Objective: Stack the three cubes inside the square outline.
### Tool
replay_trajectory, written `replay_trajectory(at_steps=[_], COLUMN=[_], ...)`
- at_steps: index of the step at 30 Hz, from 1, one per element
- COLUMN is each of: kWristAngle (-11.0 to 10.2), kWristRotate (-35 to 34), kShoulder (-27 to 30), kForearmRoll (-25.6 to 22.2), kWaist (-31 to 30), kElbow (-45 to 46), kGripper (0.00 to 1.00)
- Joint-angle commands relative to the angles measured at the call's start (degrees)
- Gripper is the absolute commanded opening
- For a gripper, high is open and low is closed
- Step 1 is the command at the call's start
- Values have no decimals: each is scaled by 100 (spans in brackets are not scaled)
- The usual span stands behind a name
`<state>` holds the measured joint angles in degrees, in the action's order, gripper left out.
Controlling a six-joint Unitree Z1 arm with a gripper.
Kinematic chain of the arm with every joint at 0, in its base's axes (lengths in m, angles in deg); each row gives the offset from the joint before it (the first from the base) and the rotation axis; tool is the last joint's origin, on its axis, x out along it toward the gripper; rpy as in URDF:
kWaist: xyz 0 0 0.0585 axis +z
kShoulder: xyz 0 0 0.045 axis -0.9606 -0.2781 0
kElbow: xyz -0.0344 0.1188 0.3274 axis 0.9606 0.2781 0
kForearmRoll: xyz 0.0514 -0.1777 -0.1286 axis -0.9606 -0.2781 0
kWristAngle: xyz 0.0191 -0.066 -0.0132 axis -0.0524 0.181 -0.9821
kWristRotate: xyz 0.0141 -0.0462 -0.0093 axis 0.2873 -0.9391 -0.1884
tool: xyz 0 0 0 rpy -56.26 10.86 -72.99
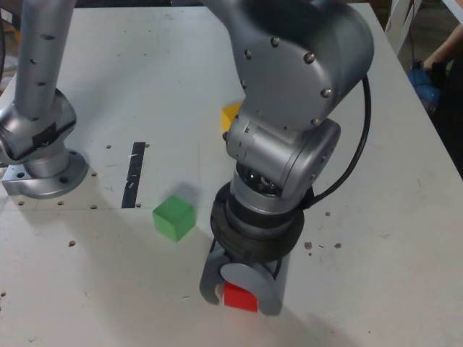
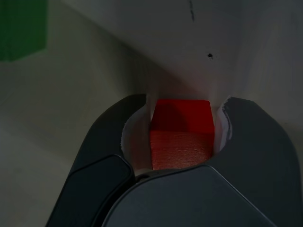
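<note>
Fingers (image 2: 109,137) are sitting on either side of the red cube (image 2: 181,135), and in the wrist view we are seeing them close against its sides, though a thin pale gap is showing at each side, so we cannot tell if they are actually pinching it or just bracketing it. In the exterior view the gripper (image 1: 241,293) is pointing down at the white table (image 1: 376,238) near the front edge, with the red cube (image 1: 240,297) peeking out between the grey jaws and looking like it is resting on the table.

We are seeing the green cube (image 1: 173,217) sitting free on the table, near the gripper, toward the exterior view's left and a little farther back. It is also showing as a green patch (image 2: 22,29) at the corner of the wrist view. The yellow cube (image 1: 230,116) is lying farther back, mostly hidden behind the arm, only one corner showing.

A short black tape strip (image 1: 134,175) is lying on the table to the exterior view's left of the green cube, apart from it. The arm's base (image 1: 40,155) is standing at the exterior view's far left. We are not finding the square outline in either view. Small dark specks are dotting the table surface.
</note>
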<state>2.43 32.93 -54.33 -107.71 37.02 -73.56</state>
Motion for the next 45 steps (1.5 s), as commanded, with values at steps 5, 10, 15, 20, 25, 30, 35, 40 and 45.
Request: replay_trajectory(at_steps=[5, 10, 15, 20, 25, 30, 35, 40, 45], kWristAngle=[-354, -470, -673, -951, -919, -726, -640, -585, -521], kWristRotate=[240, 784, 1281, 1550, 1644, 1622, 1557, 1549, 1599], kShoulder=[578, 814, 1023, 1228, 1232, 1144, 1077, 984, 878], kForearmRoll=[-482, -761, -958, -954, -587, -169, 304, 436, 467], kWaist=[252, 891, 1688, 2242, 2490, 2550, 2725, 2931, 3027], kElbow=[-79, -22, 37, 144, 416, 622, 985, 1148, 1070], kGripper=[33, 33, 33, 33, 33, 33, 33, 34, 34])
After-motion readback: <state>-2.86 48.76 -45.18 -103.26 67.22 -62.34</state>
